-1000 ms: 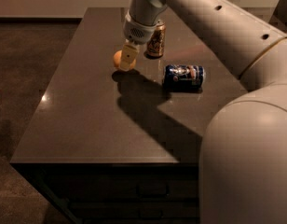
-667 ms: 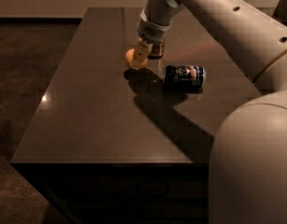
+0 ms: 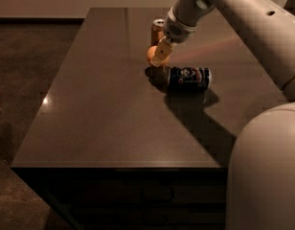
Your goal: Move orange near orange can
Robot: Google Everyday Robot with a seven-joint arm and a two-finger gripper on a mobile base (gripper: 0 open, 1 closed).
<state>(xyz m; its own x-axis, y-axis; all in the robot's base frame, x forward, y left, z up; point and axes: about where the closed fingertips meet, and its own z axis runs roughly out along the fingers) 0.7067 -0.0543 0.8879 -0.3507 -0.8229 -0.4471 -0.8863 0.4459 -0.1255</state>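
1. Arm (image 3: 233, 13): reaches in from the upper right, slanting down and left over the far half of the surface (image 3: 99, 119)
2. Hand (image 3: 158, 56): at the arm's lower end, pointing down and left; its pale fingers (image 3: 162, 51) are closed about the orange (image 3: 150, 54), one finger lying across the fruit's right side
3. Orange: held just clear of the surface, its shadow (image 3: 156, 74) below it; just in front of the orange can (image 3: 157, 30), which stands upright behind the hand
4. Blue can (image 3: 188, 77): lying on its side, just right of the shadow and near the orange
5. Change: a second ago the hand and orange were further left, and the hand covered part of the orange can; both have since moved right, towards the two cans
6. Room: the left and near parts of the surface lie open out to their edges; dark floor (image 3: 23, 80) beyond the left edge
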